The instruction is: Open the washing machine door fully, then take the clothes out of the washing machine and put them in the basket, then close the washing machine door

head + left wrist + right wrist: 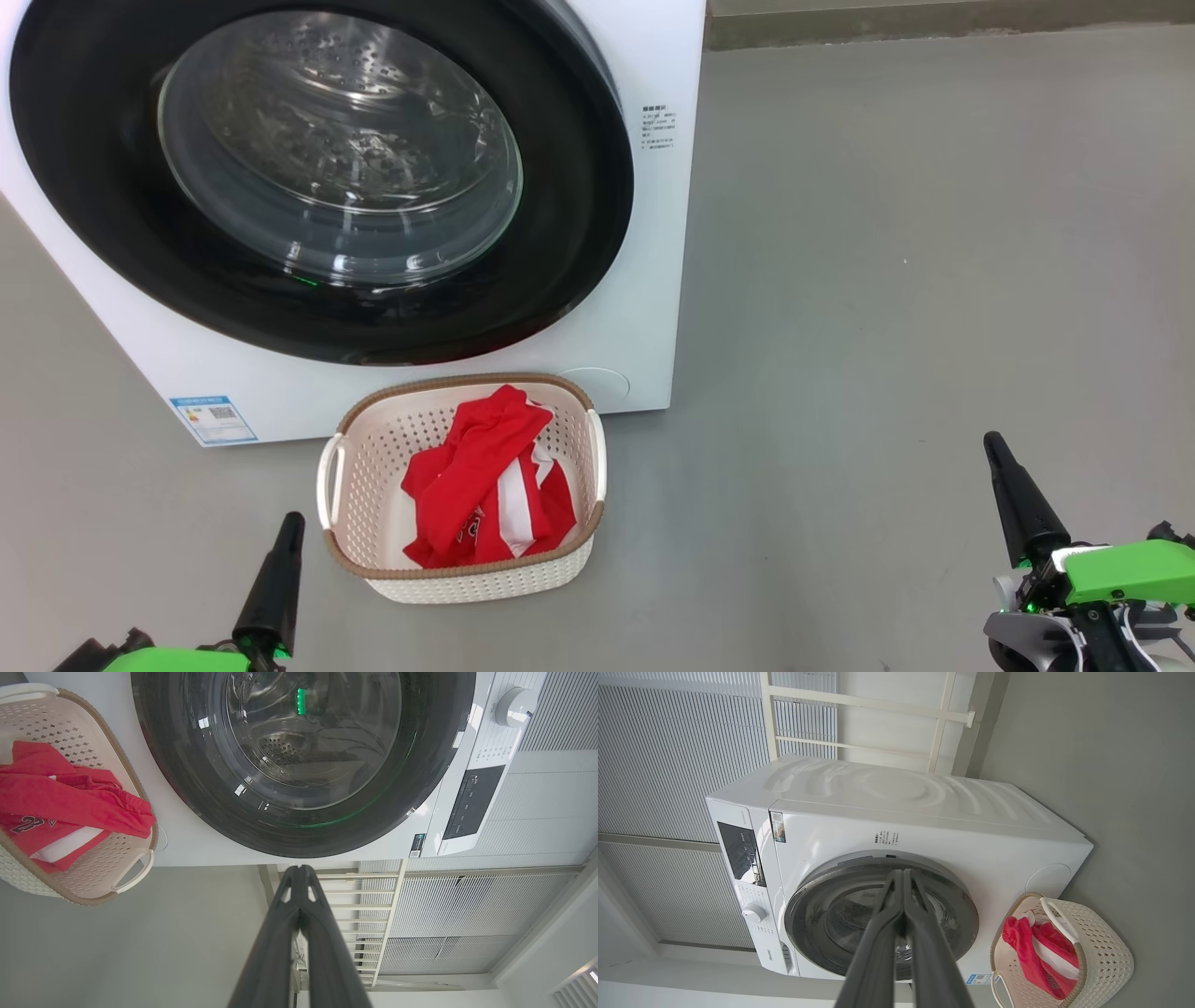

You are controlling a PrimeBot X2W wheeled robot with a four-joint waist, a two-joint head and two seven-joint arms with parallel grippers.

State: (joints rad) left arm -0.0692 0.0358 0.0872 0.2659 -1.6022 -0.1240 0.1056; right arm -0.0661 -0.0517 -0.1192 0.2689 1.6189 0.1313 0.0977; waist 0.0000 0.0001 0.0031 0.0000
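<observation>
Door closure check, arms clear.
The washing machine door (336, 149) appears flush with the washing machine (653, 280); the red clothes (485, 476) lie in the basket (373, 467) just before it. Both the left gripper (293, 523) and right gripper (995, 444) are clenched, empty. If latching is doubtful, press the black rim (93, 205) squarely. Open floor (887, 327) lies right; the basket's edge is near the left gripper.

A smooth, matte grey floor (915, 280) carries two things. The big white front-loading washing machine (653, 280) stands flat on it. Just in front of the machine's lower front panel, below its round white flap (597, 383), sits a small cream-white perforated plastic basket (485, 583) with a brown woven-look rim. Whether the basket touches the machine I cannot tell.
</observation>
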